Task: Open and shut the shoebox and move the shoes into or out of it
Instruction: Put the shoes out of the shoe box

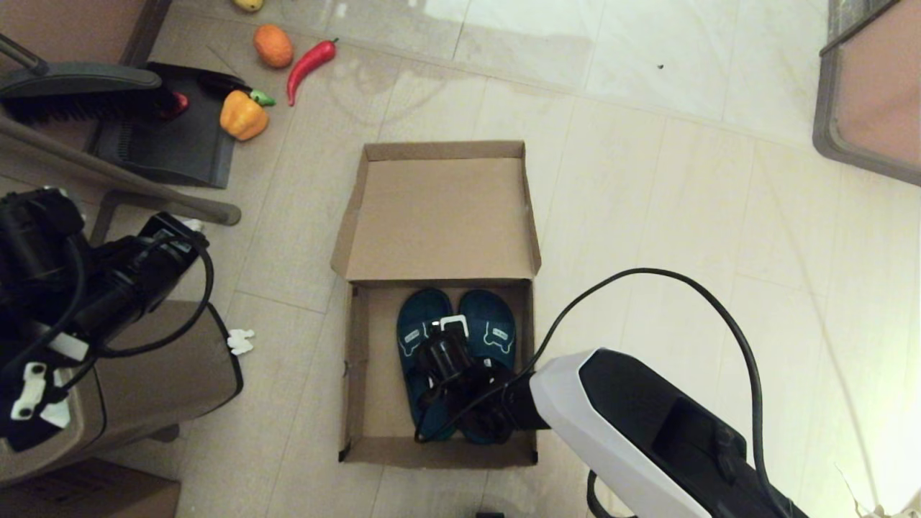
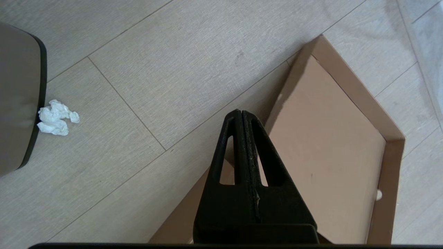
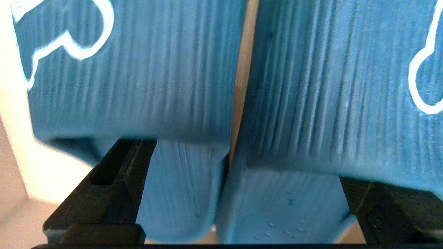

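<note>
The shoebox lies open on the floor, its lid folded back flat on the far side. Both teal shoes rest side by side in the tray, toes toward the lid. My right gripper reaches down into the tray over their straps. In the right wrist view the right gripper is open wide, one finger tucked under each strap, and the shoes fill the picture. My left gripper is shut on nothing, held high at the left of the lid.
A brown trash bin stands under my left arm, a crumpled tissue beside it. A dustpan, brush, yellow pepper, orange and red chilli lie far left. Furniture stands far right.
</note>
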Robot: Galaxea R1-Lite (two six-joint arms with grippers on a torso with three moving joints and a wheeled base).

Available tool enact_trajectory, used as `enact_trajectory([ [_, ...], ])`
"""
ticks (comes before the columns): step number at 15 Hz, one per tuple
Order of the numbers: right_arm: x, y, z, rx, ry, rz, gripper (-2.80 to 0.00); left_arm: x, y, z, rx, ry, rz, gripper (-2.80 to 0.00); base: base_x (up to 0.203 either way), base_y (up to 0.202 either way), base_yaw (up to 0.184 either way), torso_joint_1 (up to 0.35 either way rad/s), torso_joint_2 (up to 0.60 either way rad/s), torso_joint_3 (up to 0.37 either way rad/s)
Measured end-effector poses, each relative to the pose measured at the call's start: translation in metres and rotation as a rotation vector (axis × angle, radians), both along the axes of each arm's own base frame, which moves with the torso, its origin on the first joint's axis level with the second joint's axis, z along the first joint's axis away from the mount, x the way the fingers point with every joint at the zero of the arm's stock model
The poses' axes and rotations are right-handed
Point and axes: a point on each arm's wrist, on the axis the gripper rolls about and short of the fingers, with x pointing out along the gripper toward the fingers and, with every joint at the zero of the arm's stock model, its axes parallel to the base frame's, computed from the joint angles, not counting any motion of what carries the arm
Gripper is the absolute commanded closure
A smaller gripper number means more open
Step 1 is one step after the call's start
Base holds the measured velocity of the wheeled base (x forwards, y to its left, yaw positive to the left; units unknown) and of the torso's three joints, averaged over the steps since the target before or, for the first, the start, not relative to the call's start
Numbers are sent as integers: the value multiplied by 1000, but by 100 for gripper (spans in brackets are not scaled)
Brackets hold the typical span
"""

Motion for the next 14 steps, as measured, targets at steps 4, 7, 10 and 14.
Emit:
enact_trajectory([
  [4,14,-10,-1,3,-43,-15,-280,0,0,1,1,-3,-2,0,0,0,0,0,0,0],
  [7,20,-17,-3,1,-43,-32,0,0,0,1,1,-4,-2,0,0,0,0,0,0,0],
  [10,23,-21,-3,2,-43,-43,0,0,0,2,1,-6,-3,0,0,0,0,0,0,0],
  [14,24,-22,-3,2,-43,-43,0,0,0,1,1,-5,-3,0,0,0,0,0,0,0],
])
